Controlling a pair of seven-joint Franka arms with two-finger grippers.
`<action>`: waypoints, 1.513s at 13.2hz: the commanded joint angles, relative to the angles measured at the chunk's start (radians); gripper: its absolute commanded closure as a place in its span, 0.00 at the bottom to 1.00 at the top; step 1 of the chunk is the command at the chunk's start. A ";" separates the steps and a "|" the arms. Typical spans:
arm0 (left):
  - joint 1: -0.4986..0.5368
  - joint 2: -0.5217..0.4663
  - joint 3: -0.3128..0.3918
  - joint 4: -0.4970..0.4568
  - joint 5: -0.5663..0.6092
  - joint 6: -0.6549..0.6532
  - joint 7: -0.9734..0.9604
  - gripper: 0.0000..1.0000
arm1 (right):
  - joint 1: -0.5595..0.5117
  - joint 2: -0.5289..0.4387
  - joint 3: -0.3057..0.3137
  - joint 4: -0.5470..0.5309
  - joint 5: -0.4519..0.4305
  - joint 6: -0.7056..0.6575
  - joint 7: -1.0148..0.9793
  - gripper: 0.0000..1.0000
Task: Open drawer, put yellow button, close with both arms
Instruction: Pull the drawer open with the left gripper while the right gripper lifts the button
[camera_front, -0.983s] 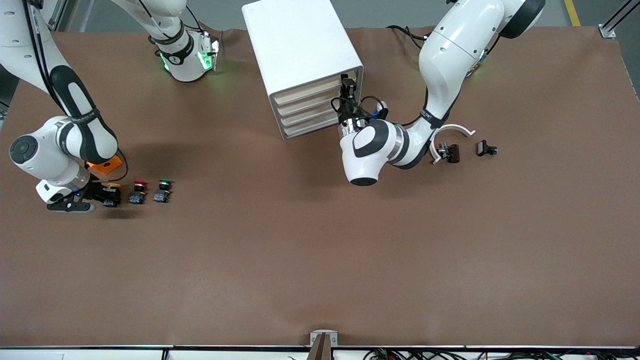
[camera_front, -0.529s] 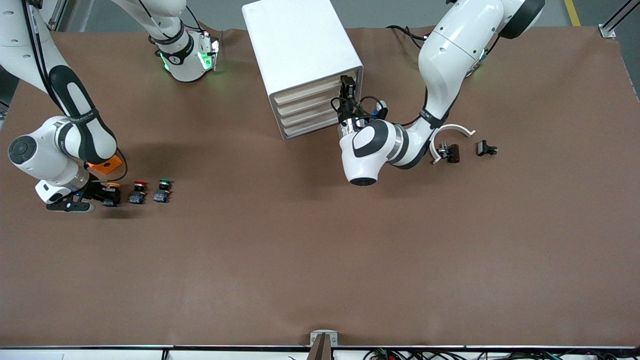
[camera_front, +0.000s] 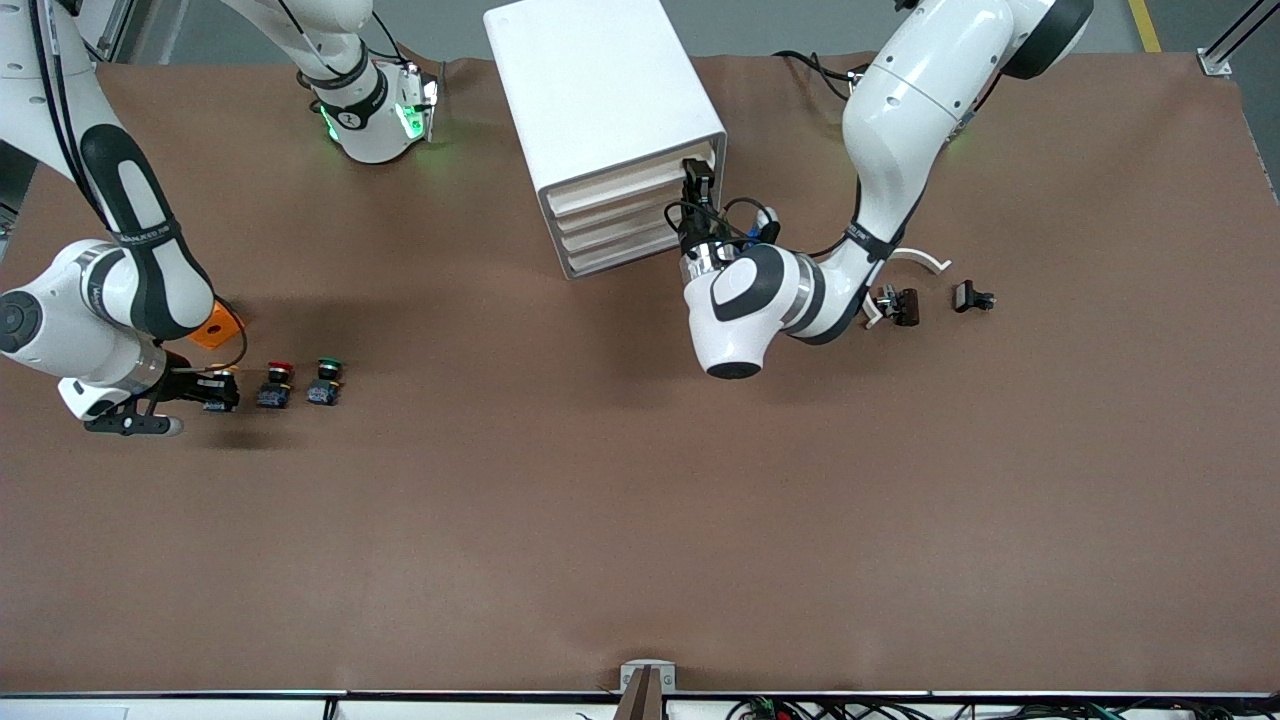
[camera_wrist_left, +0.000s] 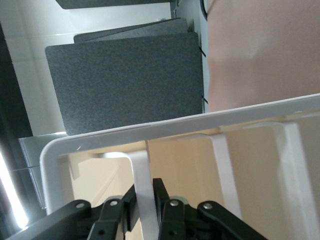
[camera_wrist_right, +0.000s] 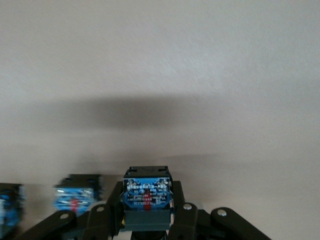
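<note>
Yellow button (camera_front: 222, 389) sits pinched in the right gripper (camera_front: 212, 391), jaws closed on its black body at the right arm's end of the table, at nine o'clock from the red button (camera_front: 275, 385). At the cabinet (camera_front: 604, 128), the left gripper (camera_front: 696, 182) clamps the handle (camera_wrist_left: 142, 195) of the drawer (camera_front: 630, 180), at its three-o'clock end.

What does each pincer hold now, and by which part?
The left pincer is shut on the handle of the drawer, at the cabinet's front. The right pincer is shut on the yellow button, gripping its body sides.
</note>
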 joint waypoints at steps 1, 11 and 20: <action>0.043 0.045 0.005 0.090 0.040 -0.005 -0.003 0.86 | 0.049 -0.048 -0.001 0.036 0.004 -0.123 0.098 1.00; 0.063 0.057 0.087 0.136 0.063 0.007 0.005 0.86 | 0.175 -0.128 -0.001 0.112 0.002 -0.324 0.476 1.00; 0.091 0.062 0.095 0.161 0.061 0.012 0.006 0.84 | 0.525 -0.192 0.002 0.400 0.031 -0.761 1.166 1.00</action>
